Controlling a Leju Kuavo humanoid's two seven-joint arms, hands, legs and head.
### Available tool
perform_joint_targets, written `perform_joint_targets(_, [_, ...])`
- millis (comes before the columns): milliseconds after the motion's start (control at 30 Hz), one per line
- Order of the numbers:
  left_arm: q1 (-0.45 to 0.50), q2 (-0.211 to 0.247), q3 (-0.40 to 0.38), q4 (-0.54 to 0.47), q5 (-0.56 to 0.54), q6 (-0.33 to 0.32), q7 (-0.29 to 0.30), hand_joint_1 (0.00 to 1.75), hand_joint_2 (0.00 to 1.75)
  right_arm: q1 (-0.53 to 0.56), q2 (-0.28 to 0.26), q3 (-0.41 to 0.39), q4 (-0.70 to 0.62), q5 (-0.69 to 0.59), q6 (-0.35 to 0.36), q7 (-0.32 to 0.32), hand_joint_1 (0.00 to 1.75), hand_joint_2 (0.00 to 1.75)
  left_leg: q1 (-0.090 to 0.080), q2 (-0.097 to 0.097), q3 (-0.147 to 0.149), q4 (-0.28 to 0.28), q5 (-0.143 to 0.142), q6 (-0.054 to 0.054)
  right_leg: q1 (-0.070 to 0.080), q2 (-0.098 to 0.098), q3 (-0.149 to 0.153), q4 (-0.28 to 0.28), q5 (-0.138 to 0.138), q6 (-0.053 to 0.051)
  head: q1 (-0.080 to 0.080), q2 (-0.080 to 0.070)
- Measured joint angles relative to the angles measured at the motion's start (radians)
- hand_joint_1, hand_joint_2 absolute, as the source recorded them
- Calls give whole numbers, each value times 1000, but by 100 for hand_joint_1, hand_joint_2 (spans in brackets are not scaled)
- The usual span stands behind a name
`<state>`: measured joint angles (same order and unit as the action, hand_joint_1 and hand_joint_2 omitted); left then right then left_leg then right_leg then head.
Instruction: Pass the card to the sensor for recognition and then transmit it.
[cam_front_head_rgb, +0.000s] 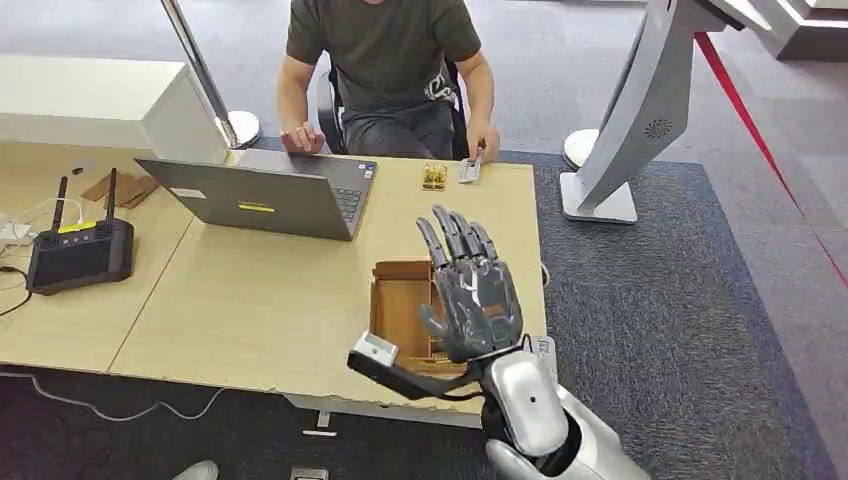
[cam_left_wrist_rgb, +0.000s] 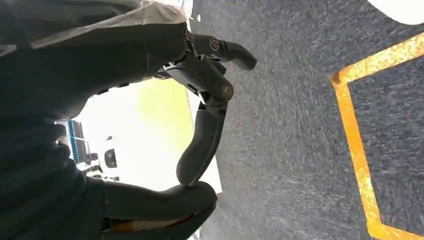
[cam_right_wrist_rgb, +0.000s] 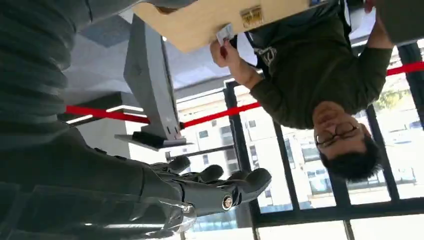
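Observation:
The small white card lies at the table's far edge under the fingers of a seated person's hand; in the right wrist view the card is pinched at that same edge. My right hand is raised above the near right part of the table, fingers spread and pointing up, holding nothing; its fingers show bare. The sensor, likely the flat grey-white box, sits at the table's front right corner, mostly hidden behind my wrist. My left hand hangs over the carpet, fingers loosely bent, empty.
An open cardboard box lies under my right hand. A laptop stands mid-table, a black controller at the left, a small yellow item beside the card. A grey kiosk stand rises right of the table.

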<state>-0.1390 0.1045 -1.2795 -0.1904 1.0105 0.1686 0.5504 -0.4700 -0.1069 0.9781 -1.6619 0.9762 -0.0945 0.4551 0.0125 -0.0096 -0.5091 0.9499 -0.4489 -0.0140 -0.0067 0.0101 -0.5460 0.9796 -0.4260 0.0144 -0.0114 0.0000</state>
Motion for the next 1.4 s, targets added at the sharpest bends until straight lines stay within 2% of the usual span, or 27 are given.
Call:
perform_joint_targets(267, [15, 10, 0, 0, 3, -6, -9, 0, 175, 86, -75, -17, -210, -1, 24, -10, 0, 175, 0, 1, 0, 0, 0, 0, 0, 0, 0, 0, 0, 0, 0, 0])
perform_joint_targets(667, [15, 14, 19, 0, 15, -9, -8, 0, 175, 205, -121, -36, -335, 34, 133, -58, 0, 175, 0, 1, 0, 0, 0, 0, 0, 0, 1, 0, 0, -1, 0, 0])
perform_joint_targets(833, [15, 14, 27, 0, 20, -6, 8, 0, 175, 216, -121, -31, -304, 9, 181, -70, 0, 175, 0, 1, -1, 0, 0, 0, 0, 0, 1, 0, 0, -1, 0, 0])
perform_joint_targets(967, [14, 14, 35, 0, 14, 2, 23, 0, 175, 219, -111, -22, -228, 18, 188, -56, 0, 175, 0, 1, -1, 0, 1, 0, 0, 0, 1, 0, 0, -1, 0, 0])
perform_joint_targets(1300, [14, 13, 50, 0, 17, 10, 45, 0, 175, 233, -76, -19, -36, 47, 144, -58, 0, 175, 0, 0, -1, 0, 1, 0, 0, 0, 0, 0, 0, -1, 0, 0])
perform_joint_targets(1400, [15, 13, 56, 0, 17, 10, 49, 0, 175, 233, -61, -21, 24, 88, 92, -55, 0, 175, 0, 0, -1, 0, 1, 0, 0, 0, 0, 0, 1, -1, 0, 0])
